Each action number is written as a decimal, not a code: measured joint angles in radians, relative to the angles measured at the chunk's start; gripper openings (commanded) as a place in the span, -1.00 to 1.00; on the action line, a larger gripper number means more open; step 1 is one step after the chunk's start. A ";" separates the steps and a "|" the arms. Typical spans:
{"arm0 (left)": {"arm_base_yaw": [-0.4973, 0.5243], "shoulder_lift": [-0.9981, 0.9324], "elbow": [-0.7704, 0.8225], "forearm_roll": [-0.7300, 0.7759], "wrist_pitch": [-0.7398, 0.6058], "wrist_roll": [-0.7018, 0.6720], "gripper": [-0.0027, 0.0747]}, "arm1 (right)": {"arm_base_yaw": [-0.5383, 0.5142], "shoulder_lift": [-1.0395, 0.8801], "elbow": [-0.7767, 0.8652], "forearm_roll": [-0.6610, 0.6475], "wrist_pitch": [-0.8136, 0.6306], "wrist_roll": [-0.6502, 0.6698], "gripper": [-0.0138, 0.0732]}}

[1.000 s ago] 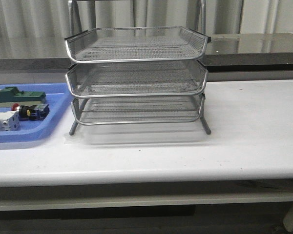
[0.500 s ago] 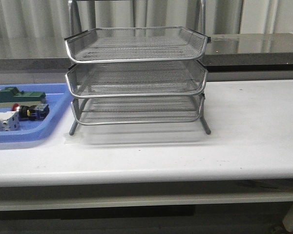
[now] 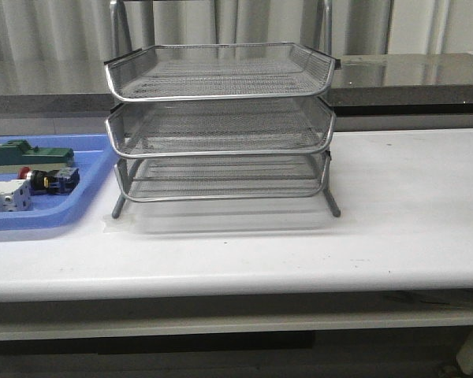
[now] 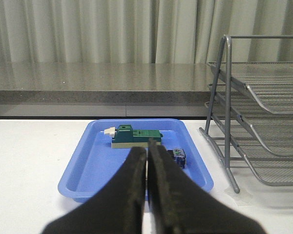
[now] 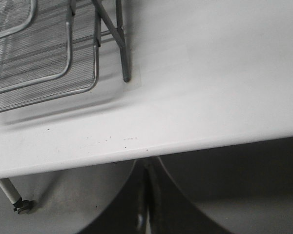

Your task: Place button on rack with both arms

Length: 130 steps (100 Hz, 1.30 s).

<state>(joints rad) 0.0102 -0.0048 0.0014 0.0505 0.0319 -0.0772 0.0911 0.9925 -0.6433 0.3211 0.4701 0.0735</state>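
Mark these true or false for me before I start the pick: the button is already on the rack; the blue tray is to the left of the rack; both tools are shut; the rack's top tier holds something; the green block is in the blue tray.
1. The button is already on the rack. False: it lies in the blue tray.
2. The blue tray sits left of the rack in the front view. True.
3. Both the left tool and the right tool are shut. True: each tool's fingers meet, holding nothing.
4. The rack's top tier holds something. False: its mesh shows bare.
5. The green block is in the blue tray. True.
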 measured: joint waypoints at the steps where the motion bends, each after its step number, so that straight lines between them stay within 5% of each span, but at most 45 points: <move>1: 0.000 0.000 0.000 0.000 0.000 0.000 -0.92 | 0.000 0.007 0.000 0.002 -0.002 0.000 -0.79; 12: 0.000 0.000 0.000 0.000 0.000 0.000 -0.92 | 0.000 0.043 0.000 0.033 -0.010 0.000 -0.52; 33: 0.000 0.000 0.000 0.000 0.000 0.000 -0.92 | 0.000 0.053 0.000 0.053 -0.044 0.000 0.40; 39: 0.000 0.000 0.000 0.000 0.000 0.000 -0.92 | 0.000 0.053 0.000 0.062 -0.044 0.000 0.50; 93: 0.000 0.000 0.000 0.000 0.000 0.000 -0.92 | 0.130 0.146 -0.044 0.467 -0.147 -0.187 0.48; 130: 0.000 0.000 0.000 0.000 0.000 0.000 -0.92 | 0.156 0.415 -0.197 0.519 -0.174 -0.266 0.48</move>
<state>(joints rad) 0.0102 -0.0048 0.0014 0.0505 0.0319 -0.0772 0.2475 1.4076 -0.8404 0.8400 0.2965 -0.1923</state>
